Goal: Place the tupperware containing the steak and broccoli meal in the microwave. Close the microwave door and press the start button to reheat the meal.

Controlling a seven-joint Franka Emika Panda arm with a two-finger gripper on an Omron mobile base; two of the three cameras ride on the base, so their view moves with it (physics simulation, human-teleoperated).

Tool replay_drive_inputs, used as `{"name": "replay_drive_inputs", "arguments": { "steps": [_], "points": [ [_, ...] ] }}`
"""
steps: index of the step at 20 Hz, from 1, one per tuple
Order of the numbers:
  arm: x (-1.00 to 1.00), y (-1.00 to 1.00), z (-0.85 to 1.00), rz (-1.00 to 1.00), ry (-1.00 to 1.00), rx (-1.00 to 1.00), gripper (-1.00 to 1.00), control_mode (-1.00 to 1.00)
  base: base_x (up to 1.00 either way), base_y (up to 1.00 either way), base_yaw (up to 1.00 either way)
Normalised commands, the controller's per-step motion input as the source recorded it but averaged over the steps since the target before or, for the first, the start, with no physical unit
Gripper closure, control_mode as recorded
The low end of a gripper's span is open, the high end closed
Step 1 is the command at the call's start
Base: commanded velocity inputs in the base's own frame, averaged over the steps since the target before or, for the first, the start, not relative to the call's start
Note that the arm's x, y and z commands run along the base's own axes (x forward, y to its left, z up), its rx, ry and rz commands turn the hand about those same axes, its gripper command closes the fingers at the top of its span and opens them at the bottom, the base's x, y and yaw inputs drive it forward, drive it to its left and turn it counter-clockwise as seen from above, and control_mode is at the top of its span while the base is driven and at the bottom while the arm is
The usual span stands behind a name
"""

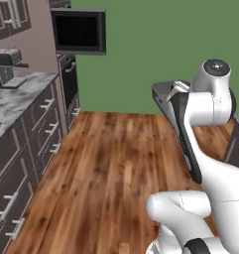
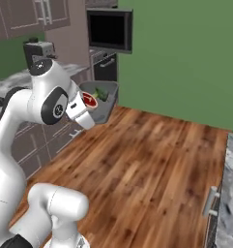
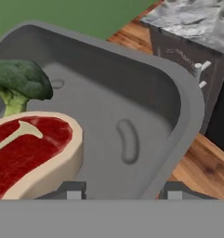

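Tupperware (image 2: 104, 104) off any desk and carried in mid-air, left of centre in the right base view, above the wooden floor (image 2: 147, 169); red steak (image 3: 27, 151) and green broccoli (image 3: 20, 86) lying inside at the left of the hand view. Gripper (image 3: 120, 188) at the container's near rim, fingertips (image 3: 71, 189) low in the frame on either side of the wall, apparently clamped on it, though contact itself hidden. Pick-up done, judging by that. Left to do: carry to the microwave (image 2: 109, 30), well apart at the upper middle of the right base view, then set inside, shut the door, press start. Whether the microwave door is open: hard to tell from here. Green wall behind; marble-topped desk (image 1: 14, 96) over dark drawers at the left of the left base view.
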Motion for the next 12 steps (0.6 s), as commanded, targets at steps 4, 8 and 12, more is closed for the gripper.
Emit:
{"name": "replay_drive_inputs", "arguments": {
  "steps": [4, 8, 12],
  "points": [
    [0.0, 0.0, 0.0, 0.0, 0.0, 0.0, 1.0, 1.0, 1.0, -0.38, 0.18],
    [0.0, 0.0, 0.0, 0.0, 0.0, 0.0, 1.0, 1.0, 1.0, -0.53, 0.11],
    [0.0, 0.0, 0.0, 0.0, 0.0, 0.0, 1.0, 1.0, 1.0, -0.59, 0.11]
  ]
}}
